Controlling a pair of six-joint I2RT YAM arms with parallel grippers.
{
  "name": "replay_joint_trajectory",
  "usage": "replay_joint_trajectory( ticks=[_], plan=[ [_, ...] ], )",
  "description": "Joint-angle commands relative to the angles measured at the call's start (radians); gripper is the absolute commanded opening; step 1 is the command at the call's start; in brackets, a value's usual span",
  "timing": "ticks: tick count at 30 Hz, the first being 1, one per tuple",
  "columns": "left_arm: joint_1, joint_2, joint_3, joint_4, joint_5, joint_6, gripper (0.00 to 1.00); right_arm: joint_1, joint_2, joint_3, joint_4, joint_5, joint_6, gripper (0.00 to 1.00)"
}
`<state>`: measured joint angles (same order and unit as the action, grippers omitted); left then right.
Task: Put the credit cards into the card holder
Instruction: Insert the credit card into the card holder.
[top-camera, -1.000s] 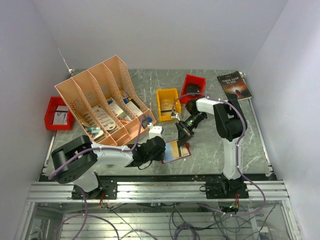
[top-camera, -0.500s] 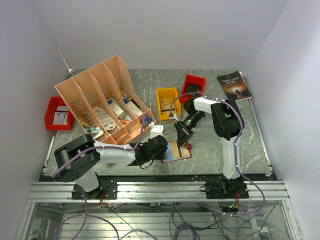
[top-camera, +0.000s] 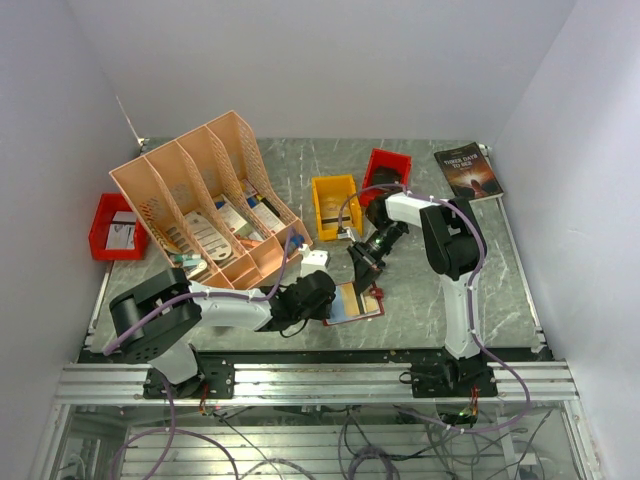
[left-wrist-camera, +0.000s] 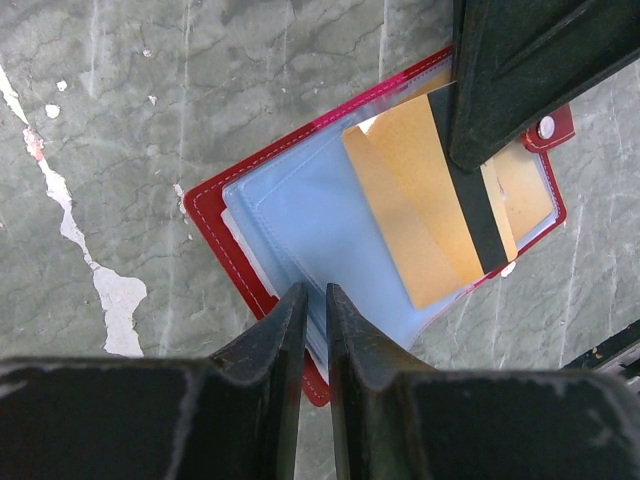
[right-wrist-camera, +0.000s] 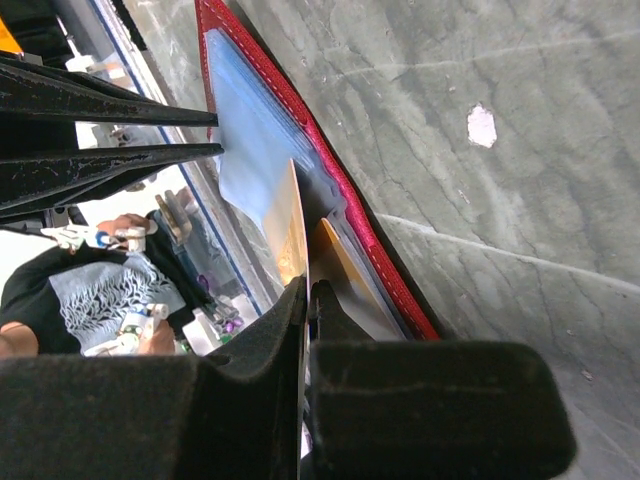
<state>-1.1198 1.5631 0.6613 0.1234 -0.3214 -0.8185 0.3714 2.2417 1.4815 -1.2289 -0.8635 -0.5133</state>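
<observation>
Card holder (left-wrist-camera: 300, 215) unfolded; right claw (right-wrist-camera: 306, 292) pinches orange card (left-wrist-camera: 420, 200); yellow bin (top-camera: 319, 208) behind.

The grey marbled counter (top-camera: 430, 290) bears a peach file rack (top-camera: 262, 165), a left red bin (top-camera: 97, 228), a yellow bin (top-camera: 318, 210), a far red bin (top-camera: 400, 160) and a dark book (top-camera: 468, 170). The open red card holder (top-camera: 350, 305) lies near its front edge.

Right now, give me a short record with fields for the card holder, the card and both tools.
card holder: open flat on the table, clear pockets facing up
orange card: angled over the holder, black stripe showing
right tool: shut on orange card
left tool: slightly open at the edge of the clear pockets
</observation>
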Motion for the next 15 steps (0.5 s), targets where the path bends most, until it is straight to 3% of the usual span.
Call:
replay_joint_trajectory(
  ticks=[1, 15],
  plan=[
    [0.005, 0.026, 0.019, -0.013, -0.008, 0.013, 0.25, 0.012, 0.034, 0.011, 0.030, 0.032, 0.010, 0.00],
    [0.004, 0.029, 0.018, -0.005, -0.004, 0.019, 0.25, 0.041, 0.039, 0.023, 0.037, 0.035, 0.021, 0.00]
  ],
)
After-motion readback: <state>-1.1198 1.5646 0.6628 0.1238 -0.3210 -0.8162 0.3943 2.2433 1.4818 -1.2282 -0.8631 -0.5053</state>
